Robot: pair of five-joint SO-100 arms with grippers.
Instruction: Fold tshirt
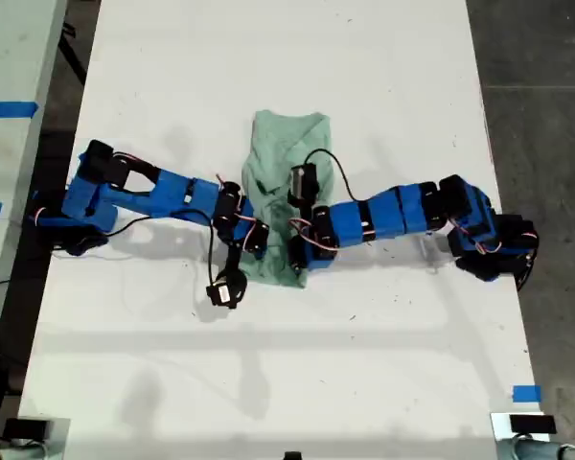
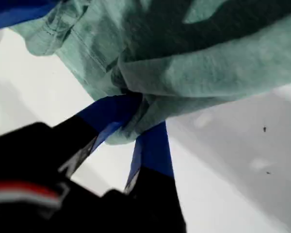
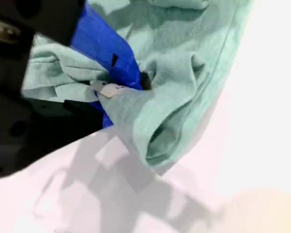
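My first hand (image 2: 136, 119) pinching bunched, narrow mint tshirt (image 1: 286, 163)

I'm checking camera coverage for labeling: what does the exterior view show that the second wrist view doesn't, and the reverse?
Only the exterior view shows both blue arms meeting over the whole tshirt, the white table around it, and blue tape near that view's lower right corner. Only the second wrist view shows my second pincer closed on a bunched fold, with a small white tag at its blue fingers. Both show the mint-green cloth on the white surface.
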